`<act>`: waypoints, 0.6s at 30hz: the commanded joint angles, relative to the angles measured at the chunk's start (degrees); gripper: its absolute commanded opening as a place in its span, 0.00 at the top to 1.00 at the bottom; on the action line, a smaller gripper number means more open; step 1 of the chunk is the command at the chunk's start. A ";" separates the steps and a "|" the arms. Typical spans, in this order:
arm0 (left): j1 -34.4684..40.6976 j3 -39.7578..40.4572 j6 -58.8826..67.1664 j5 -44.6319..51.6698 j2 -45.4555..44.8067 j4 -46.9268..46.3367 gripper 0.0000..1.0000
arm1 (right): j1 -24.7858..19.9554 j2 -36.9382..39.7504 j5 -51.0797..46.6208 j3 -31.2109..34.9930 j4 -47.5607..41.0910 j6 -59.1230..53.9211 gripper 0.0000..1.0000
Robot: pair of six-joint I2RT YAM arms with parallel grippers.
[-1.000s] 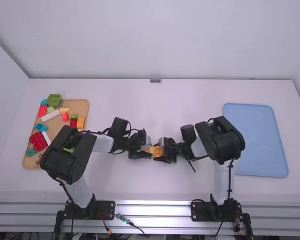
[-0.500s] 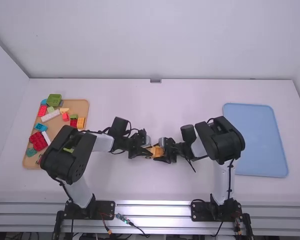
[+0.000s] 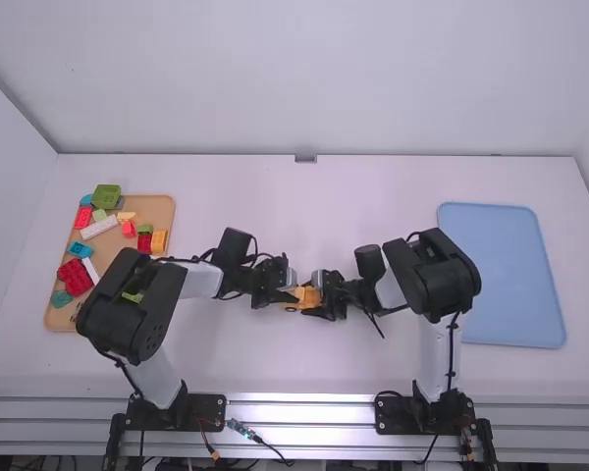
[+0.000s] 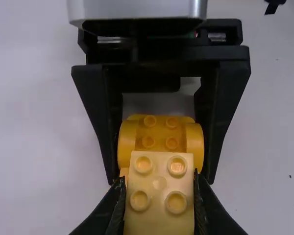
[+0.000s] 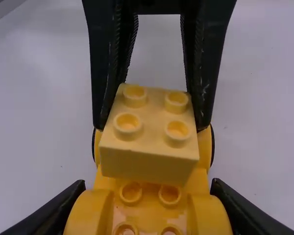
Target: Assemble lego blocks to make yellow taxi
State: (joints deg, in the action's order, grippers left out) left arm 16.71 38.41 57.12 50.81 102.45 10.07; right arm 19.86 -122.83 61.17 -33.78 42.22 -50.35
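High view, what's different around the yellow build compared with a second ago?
The left hand has shifted very slightly away from the camera, uncovering a small dark ring by the yellow build. The left hand has closed on the pale yellow block. The right hand, blue tray and brown tray stayed put.

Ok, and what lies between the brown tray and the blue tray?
In the high view: the left gripper and right gripper, with yellow blocks in their jaws, plus parts of the left arm and right arm.
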 commanded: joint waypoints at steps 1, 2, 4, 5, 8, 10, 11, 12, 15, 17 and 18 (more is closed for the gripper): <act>-0.11 0.55 1.05 -1.05 -2.34 -0.74 0.98 | -0.04 -0.61 -2.49 0.04 -0.70 -0.50 0.37; -0.11 0.52 0.15 -1.81 -2.73 -0.87 0.98 | -0.20 -0.61 -2.49 0.04 -0.70 -0.50 0.37; -0.11 0.52 -1.42 -3.76 -2.95 -1.11 0.98 | -0.92 -0.61 -2.45 0.04 -0.70 -0.48 0.37; -0.11 0.52 -1.42 -3.80 -2.95 -1.18 0.98 | -0.96 -0.61 -2.45 0.04 -0.70 -0.50 0.37; -0.11 0.52 -0.68 -3.74 -2.95 -2.69 0.98 | -1.53 -0.61 -2.47 0.04 -0.70 0.48 0.36; -0.09 0.46 -0.63 -3.78 -2.93 -2.91 0.98 | -1.86 -0.61 -2.38 0.04 -0.70 0.98 0.36; -0.09 0.37 -0.22 -3.76 -2.93 -2.78 0.98 | -1.95 -0.61 -2.23 0.04 -0.72 0.94 0.36; -0.09 0.00 0.44 -3.72 -2.93 -1.97 0.98 | -1.90 -0.61 -1.97 0.04 -0.79 0.76 0.36; 0.61 -1.92 -0.59 -3.74 -2.93 2.91 0.98 | -1.88 -0.61 -1.14 0.04 -0.70 0.74 0.36; 0.68 -2.78 -1.40 -3.76 -2.93 4.85 0.98 | -1.88 -0.61 -1.20 0.04 -0.70 0.79 0.36; 0.52 -3.45 -1.92 -3.78 -2.93 6.25 0.98 | -1.88 -0.61 -1.16 0.04 -0.72 0.79 0.36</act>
State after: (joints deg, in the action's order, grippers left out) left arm 17.06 36.42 56.21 46.57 100.60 16.03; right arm 18.20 -122.83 61.43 -33.80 42.19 -49.65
